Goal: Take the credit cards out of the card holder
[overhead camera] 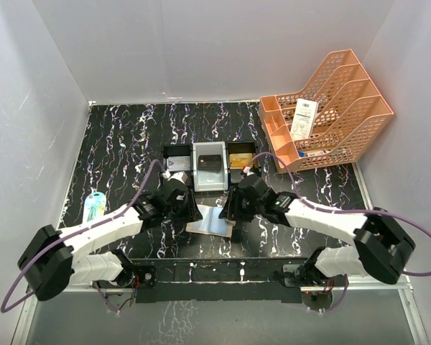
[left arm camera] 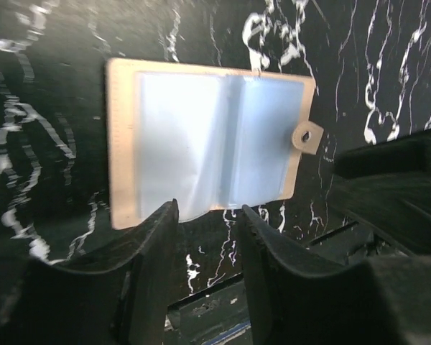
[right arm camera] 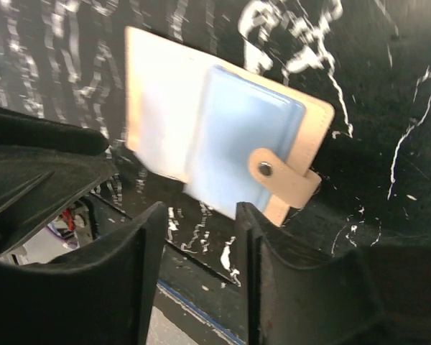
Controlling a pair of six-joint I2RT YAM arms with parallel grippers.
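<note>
The tan card holder (overhead camera: 212, 220) lies open and flat on the black marbled table between my two grippers. Its pale bluish slots (left arm camera: 215, 136) face up, and no card shows in them. The snap tab (right arm camera: 273, 172) sticks out at one side. My left gripper (left arm camera: 207, 215) hovers open at the holder's near edge (left arm camera: 129, 208) with nothing between its fingers. My right gripper (right arm camera: 201, 212) is open too, just short of the holder (right arm camera: 223, 136). A grey-blue credit card (overhead camera: 178, 164), a black one (overhead camera: 210, 162) and a gold one (overhead camera: 241, 159) lie in the tray.
The three-compartment tray (overhead camera: 209, 183) stands just behind the holder. An orange file rack (overhead camera: 330, 108) with a white receipt (overhead camera: 303, 118) stands at the back right. A small pale green packet (overhead camera: 94, 206) lies at the left. White walls enclose the table.
</note>
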